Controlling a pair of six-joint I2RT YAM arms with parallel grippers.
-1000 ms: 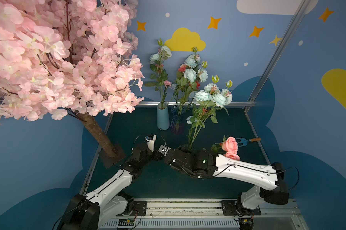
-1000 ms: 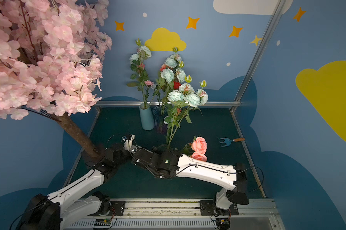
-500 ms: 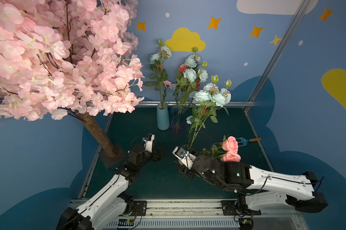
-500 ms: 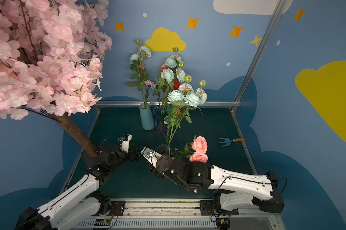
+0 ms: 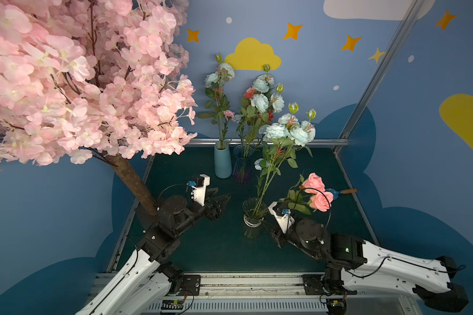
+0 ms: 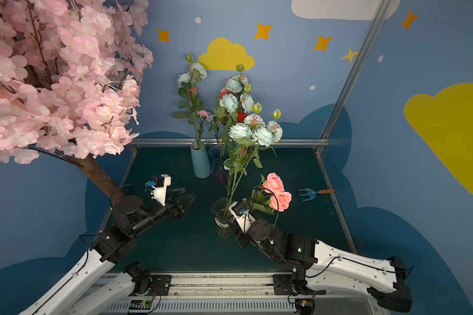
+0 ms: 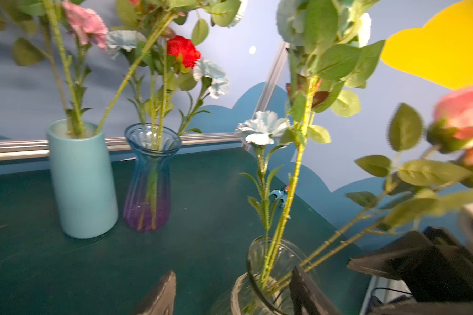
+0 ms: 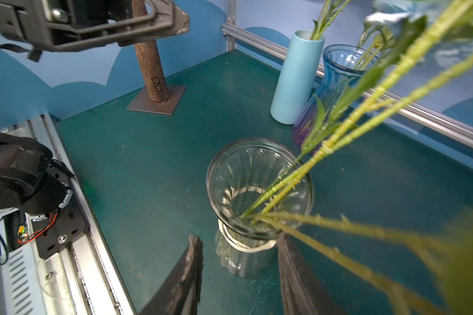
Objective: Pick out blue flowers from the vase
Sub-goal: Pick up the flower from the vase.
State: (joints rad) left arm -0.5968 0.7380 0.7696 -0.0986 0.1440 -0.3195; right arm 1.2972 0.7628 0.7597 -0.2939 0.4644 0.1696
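Both arms have drawn apart since a second ago. Your left gripper (image 5: 222, 198) sits well aside, fingers spread and empty. Your right gripper (image 8: 239, 245) frames the clear glass vase (image 5: 253, 215), fingers spread, gripping nothing. The blue flowers (image 5: 287, 132) still stand in that vase beside the pink roses (image 5: 315, 191), so none is picked yet.

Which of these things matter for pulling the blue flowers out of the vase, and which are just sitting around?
For the job: blue flowers, clear glass vase holding them.

Just around: pink roses in that same vase, light blue vase, blue-purple glass vase, small garden fork, blossom tree.
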